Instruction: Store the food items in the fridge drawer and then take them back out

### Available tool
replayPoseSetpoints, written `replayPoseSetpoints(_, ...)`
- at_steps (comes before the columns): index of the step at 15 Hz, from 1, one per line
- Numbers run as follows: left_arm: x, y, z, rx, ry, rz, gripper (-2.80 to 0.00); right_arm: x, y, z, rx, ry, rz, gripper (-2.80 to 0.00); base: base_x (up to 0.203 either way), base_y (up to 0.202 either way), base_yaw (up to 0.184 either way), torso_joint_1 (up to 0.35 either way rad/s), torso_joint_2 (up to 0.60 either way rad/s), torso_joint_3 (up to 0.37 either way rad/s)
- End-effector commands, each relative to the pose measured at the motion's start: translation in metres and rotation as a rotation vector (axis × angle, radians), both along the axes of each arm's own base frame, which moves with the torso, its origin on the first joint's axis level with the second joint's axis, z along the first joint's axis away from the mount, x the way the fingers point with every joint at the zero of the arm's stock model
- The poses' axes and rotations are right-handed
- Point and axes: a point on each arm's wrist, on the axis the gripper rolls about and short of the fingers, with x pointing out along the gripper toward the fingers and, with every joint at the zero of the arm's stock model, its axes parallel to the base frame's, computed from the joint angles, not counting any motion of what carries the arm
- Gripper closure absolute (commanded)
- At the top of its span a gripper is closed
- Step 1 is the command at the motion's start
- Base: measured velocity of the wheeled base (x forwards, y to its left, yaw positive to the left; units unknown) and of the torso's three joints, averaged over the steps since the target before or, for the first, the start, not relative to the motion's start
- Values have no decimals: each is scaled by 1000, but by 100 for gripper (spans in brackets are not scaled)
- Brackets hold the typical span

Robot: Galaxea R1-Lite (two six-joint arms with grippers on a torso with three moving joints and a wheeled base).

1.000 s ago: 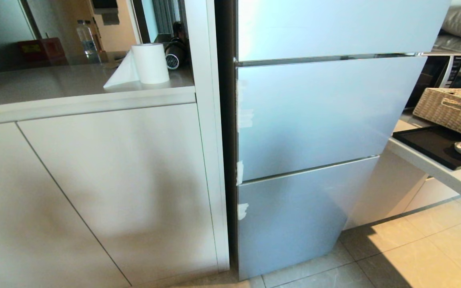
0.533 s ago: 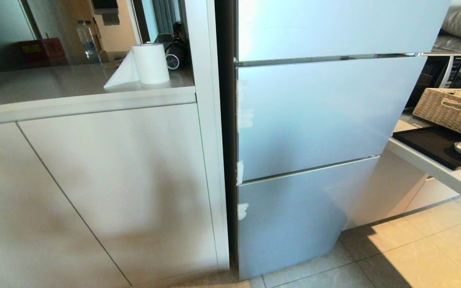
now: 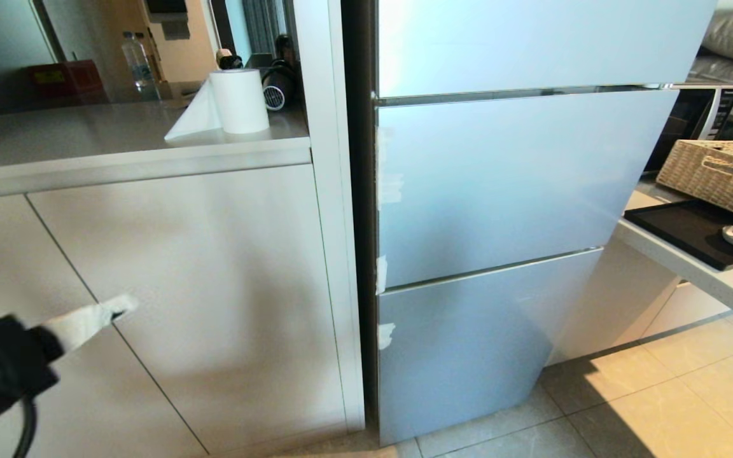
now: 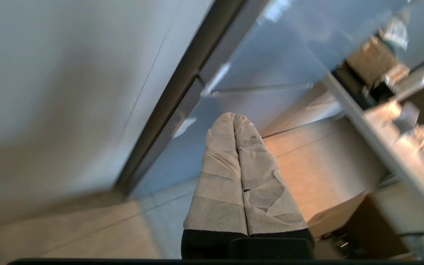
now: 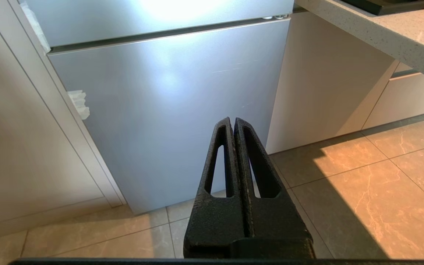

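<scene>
The silver fridge [image 3: 500, 191] stands closed, its three door panels flush. The food items and the fridge drawer are out of view. My left gripper [image 3: 126, 303], its fingers wrapped in white tape, has come up at the lower left in front of the white cabinet door [image 3: 201, 286]; in the left wrist view the left gripper [image 4: 234, 117] is shut with nothing between the fingers. My right gripper [image 5: 233, 120] is black, shut and empty, hanging low over the floor tiles and pointing at the fridge's lowest panel [image 5: 168, 110]. It does not show in the head view.
A counter [image 3: 118, 137] left of the fridge carries a paper towel roll [image 3: 238, 100]. A counter [image 3: 710, 273] on the right holds a black tray [image 3: 684, 230], a wicker basket [image 3: 716, 170] and a microwave [image 3: 697, 114]. Tiled floor [image 3: 659, 394] lies in front of the fridge.
My left arm has risen into the head view at the lower left; it was out of sight before. Fridge and counters are unchanged.
</scene>
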Motion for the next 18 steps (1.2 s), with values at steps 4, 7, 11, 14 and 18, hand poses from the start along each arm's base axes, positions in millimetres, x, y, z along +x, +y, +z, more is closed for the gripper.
replayPoseSetpoints(4,162,-28,-41,-102,35,2,0,0,0,0,0,1,0,0,0,0,0,0,0,0)
replayPoseSetpoints(7,217,-65,-25,-185,-148,-18,0,0,0,0,0,0,0,0,0,0,0,0,0,0)
replayPoseSetpoints(11,234,-110,-28,-236,-208,-104,0,0,0,0,0,1,0,0,0,0,0,0,0,0)
replayPoseSetpoints(14,241,-127,-25,-252,-221,-137,0,0,0,0,0,0,0,0,0,0,0,0,0,0)
replayPoseSetpoints(18,273,-158,-23,-295,-295,-66,0,0,0,0,0,1,0,0,0,0,0,0,0,0)
